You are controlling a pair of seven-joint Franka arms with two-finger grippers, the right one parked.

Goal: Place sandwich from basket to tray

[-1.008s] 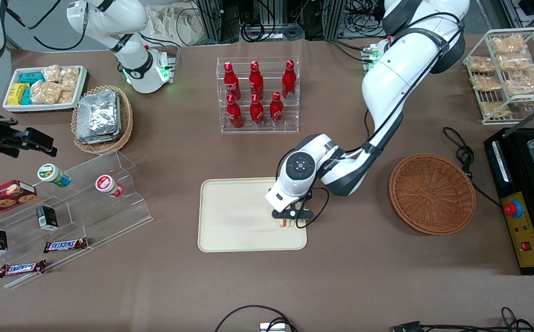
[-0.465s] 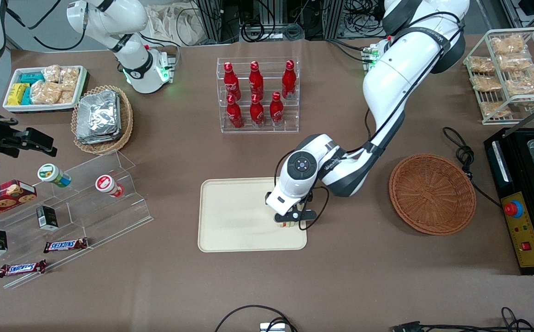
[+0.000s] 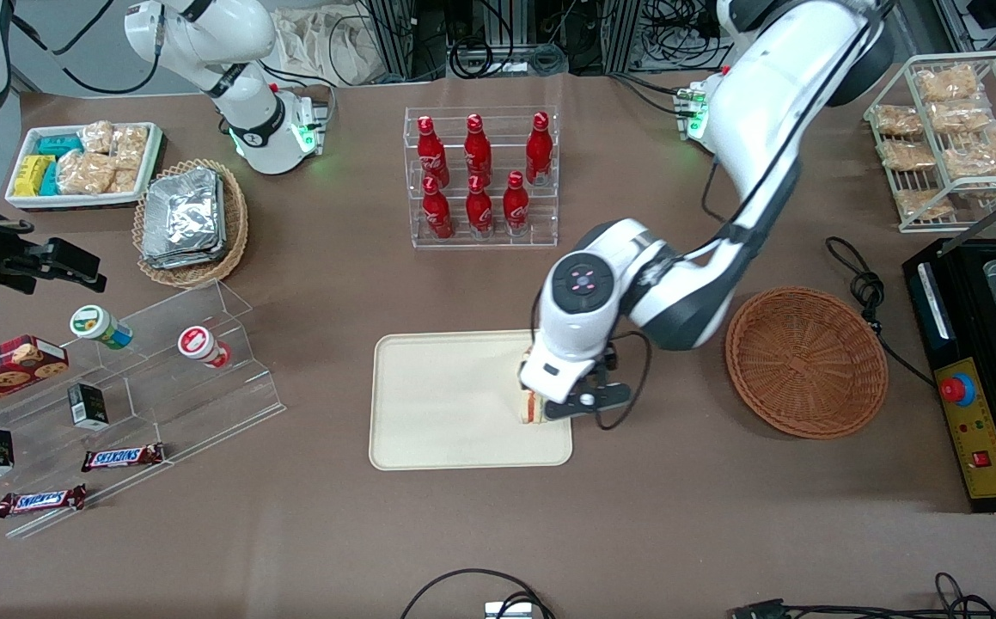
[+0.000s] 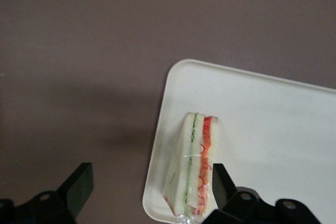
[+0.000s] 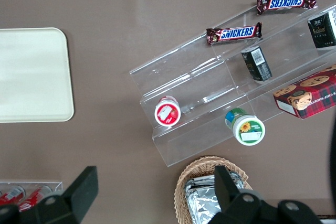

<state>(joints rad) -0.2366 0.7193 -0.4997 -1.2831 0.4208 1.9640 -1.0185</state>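
Layered wedge sandwich (image 4: 193,167) on smooth tray (image 4: 273,129), hand (image 4: 149,187) spread above.

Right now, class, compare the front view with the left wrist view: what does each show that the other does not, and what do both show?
Only the front view shows the basket, which holds nothing, and the rack of red bottles. Only the left wrist view shows the green layer in the sandwich; the gripper is open above the tray's edge, its fingers apart and off the sandwich. Both show the sandwich lying on the tray near its corner.
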